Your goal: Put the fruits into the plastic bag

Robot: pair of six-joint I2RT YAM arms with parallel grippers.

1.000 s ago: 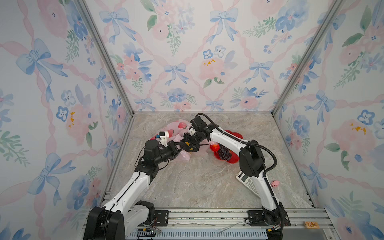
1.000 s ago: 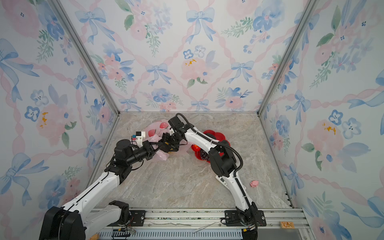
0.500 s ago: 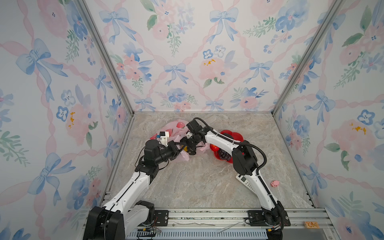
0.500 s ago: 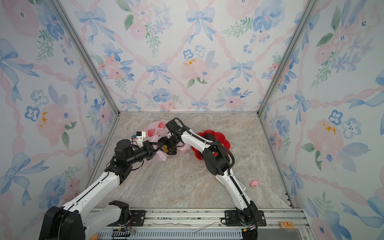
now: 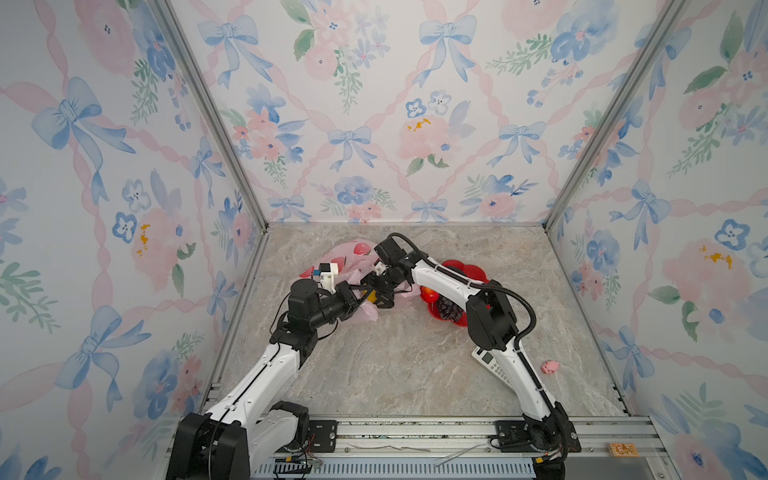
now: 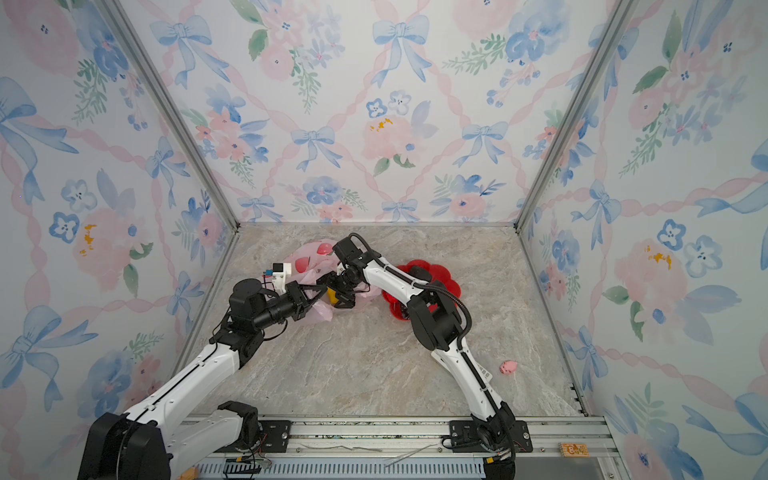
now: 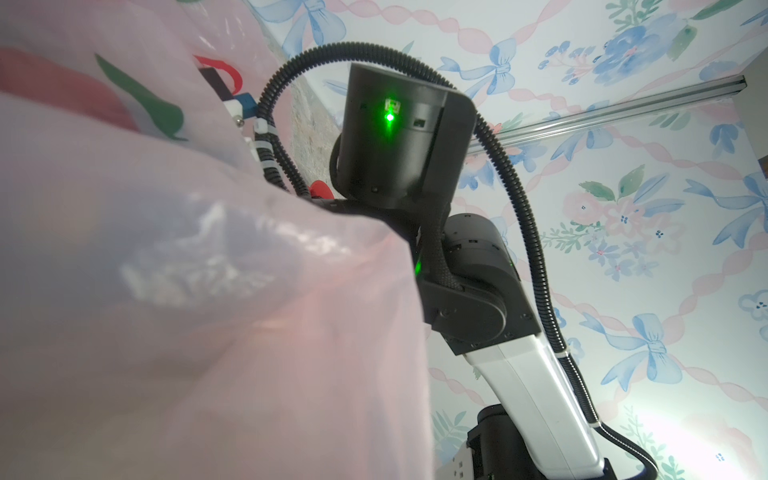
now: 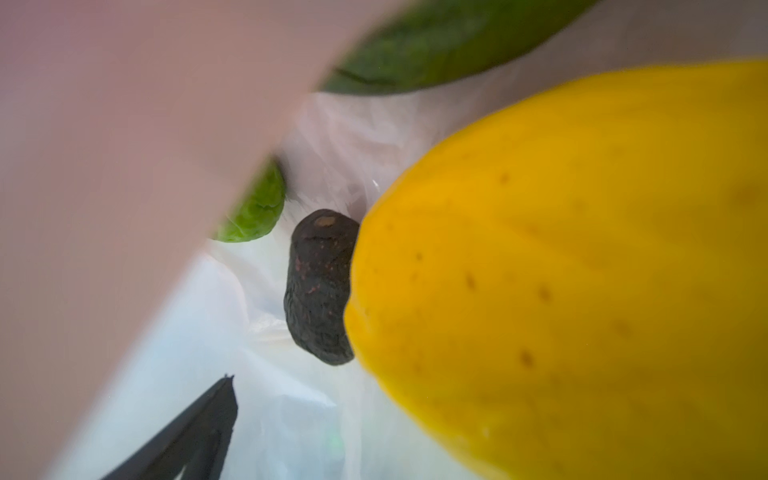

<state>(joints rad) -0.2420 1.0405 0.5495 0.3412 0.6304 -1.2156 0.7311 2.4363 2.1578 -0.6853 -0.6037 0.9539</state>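
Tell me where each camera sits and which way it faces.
Both top views: high in front, looking down on the table; left arm and right arm whole, meeting at the bag beside the plate.
Left wrist: looks up past the bag at the right arm and wall; its own arm unseen.
Right wrist: inside the bag, facing lemon and avocado; one own finger shows.
Shared: lemon also shows in a top view.

We stretch our left arm (image 5: 266,374) forward, left tool (image 5: 358,292) pinched shut on the plastic bag (image 5: 353,259). Our right arm (image 5: 440,276) arches across beside it, angled downward, right tool (image 5: 377,299) spread wide.
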